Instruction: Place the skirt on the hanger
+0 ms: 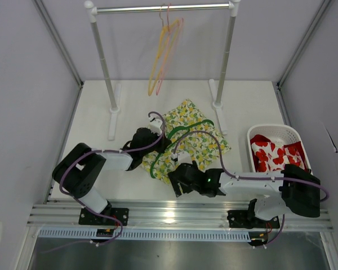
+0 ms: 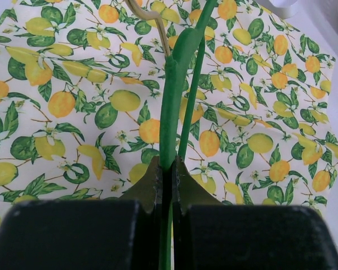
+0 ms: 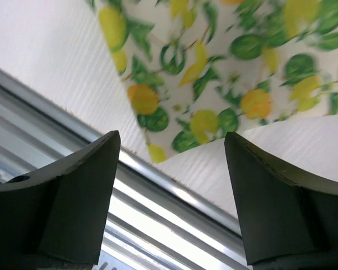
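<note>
The skirt, white cloth with a lemon print, lies flat on the table's middle. A green hanger rests across it. My left gripper is shut on the hanger; its jaws pinch the green wire above the lemon print. My right gripper hovers at the skirt's near corner, by the table's front edge. In the right wrist view it stands open with nothing between its fingers, and the skirt's corner lies just beyond them.
A clothes rack stands at the back with pink and yellow hangers on it. A white basket at the right holds red-flowered cloth. An aluminium rail runs along the near edge.
</note>
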